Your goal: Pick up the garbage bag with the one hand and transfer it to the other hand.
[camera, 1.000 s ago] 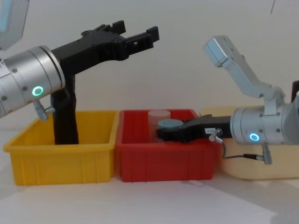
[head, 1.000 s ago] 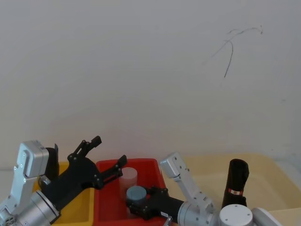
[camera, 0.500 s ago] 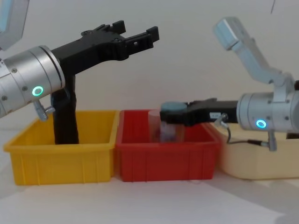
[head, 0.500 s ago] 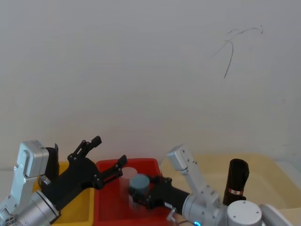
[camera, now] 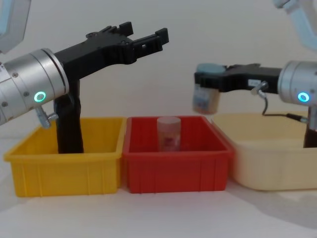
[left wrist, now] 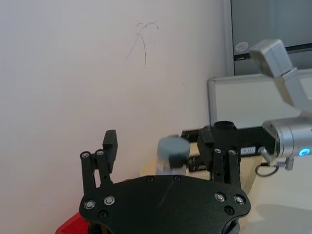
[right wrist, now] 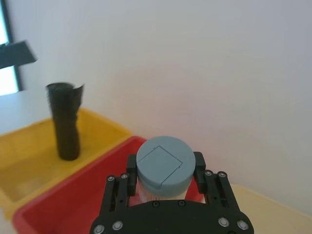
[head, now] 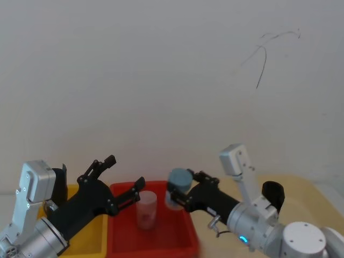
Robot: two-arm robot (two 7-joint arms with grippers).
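Note:
The garbage bag (head: 273, 193) stands upright in the beige bin at the right. Its black top shows behind my right arm, and its lower part is hidden. The right gripper (camera: 207, 83), on the wrist with the bluish ring, is shut on a blue-lidded jar (camera: 205, 95). It holds the jar in the air above the gap between the red bin and the beige bin. My left gripper (camera: 144, 31), on the wrist with the green ring, hangs open and empty high over the yellow bin, far from the garbage bag.
A plain black roll (camera: 69, 124) stands in the yellow bin (camera: 64, 171). Beside it, the red bin (camera: 178, 171) holds a clear jar (camera: 168, 133). At the right is the beige bin (camera: 267, 163). A white wall is close behind.
My right gripper has lifted the blue-lidded jar out of the red bin and carried it up and to the right. The left arm has not moved.

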